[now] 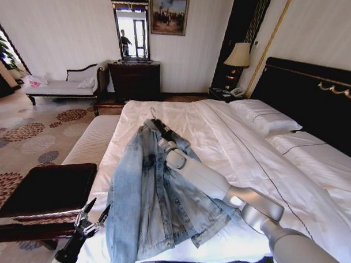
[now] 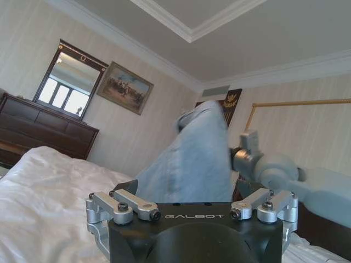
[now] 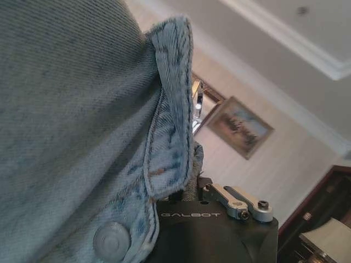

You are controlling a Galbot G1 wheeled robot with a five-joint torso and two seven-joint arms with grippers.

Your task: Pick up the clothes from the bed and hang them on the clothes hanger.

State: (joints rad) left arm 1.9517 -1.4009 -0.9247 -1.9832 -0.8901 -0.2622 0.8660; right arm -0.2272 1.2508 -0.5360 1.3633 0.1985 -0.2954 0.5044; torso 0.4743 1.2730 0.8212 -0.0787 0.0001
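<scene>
Denim jacket (image 1: 156, 194) lifted over bed (image 1: 266, 169), right gripper (image 1: 154, 126) jaws clamped on it, left gripper (image 1: 92, 212) jaws apart.

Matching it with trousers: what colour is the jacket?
Light-blue washed denim jacket, seen best in the head view.

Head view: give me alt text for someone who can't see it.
The right arm reaches across the white bed, its gripper at the collar of a light-blue denim jacket that drapes toward the bed's near side, with a thin hanger hook poking above the collar. The left gripper points up, fingers open, beside the jacket's hem.
</scene>
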